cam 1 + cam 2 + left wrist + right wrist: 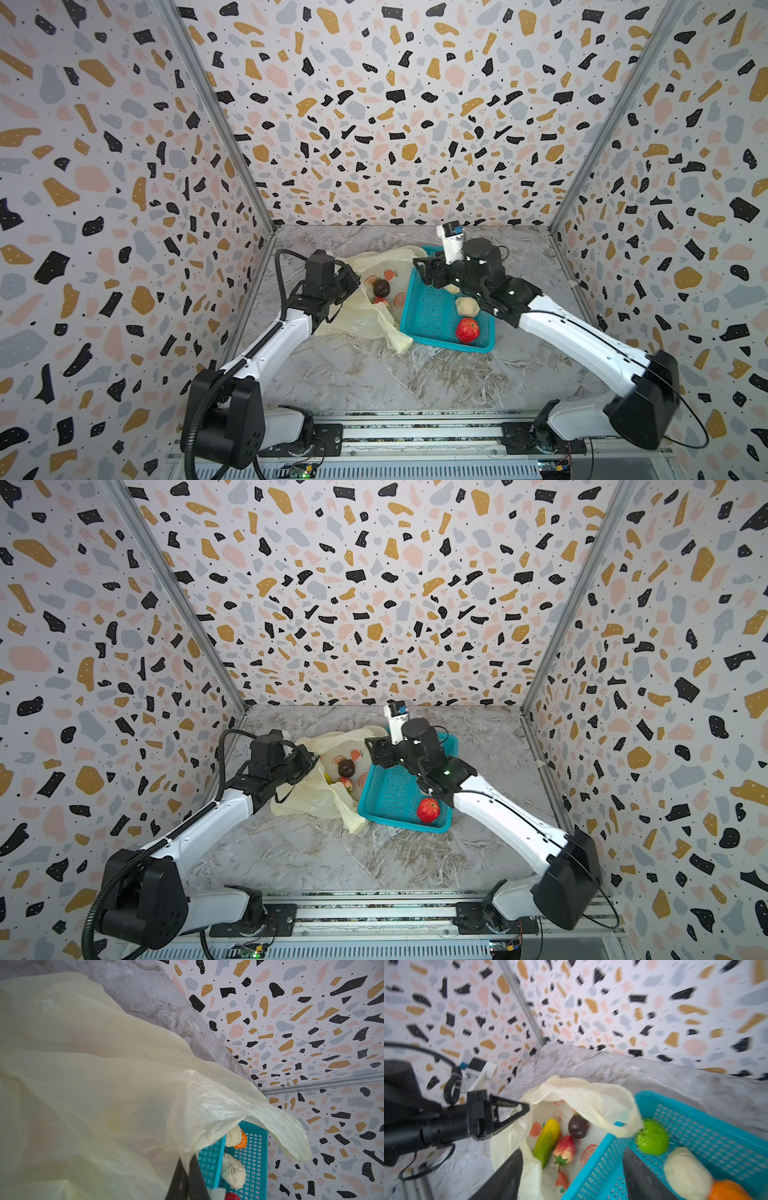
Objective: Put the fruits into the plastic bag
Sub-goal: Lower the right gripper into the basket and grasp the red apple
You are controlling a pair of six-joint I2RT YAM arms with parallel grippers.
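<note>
Surroundings: speckled walls in black, ochre, pink and grey stand on three sides of a grey marbled table (374,382).
Plastic bag: the pale-yellow plastic bag (361,320) lies on the table just beside the teal basket (428,320), on the left-arm side, with its mouth open upward. In the right wrist view one loop handle hangs over the basket's corner.
Left tool: the left tool (526,1108) has its fingers pressed together on the bag's rim, and this edge is lifted.
Right tool: the right tool (573,1150) is above the border between bag and basket. Its fingers (508,1174) stand wide apart and nothing is between them.
Fruits in the bag: the yellow-green mango (547,1140), the dark round fruit (578,1126) and the pointed red fruit (564,1151) lie close together on the bag's bottom.
Green fruit: the green fruit (652,1136) shows blurred at the basket's corner, just beside the bag handle. Whether it rests on the basket floor I cannot tell.
Fruits in the basket: a cream lump (233,1135) touches the orange fruit (242,1140). The other cream lump (233,1169) lies between these two and the round red fruit (467,329).
</note>
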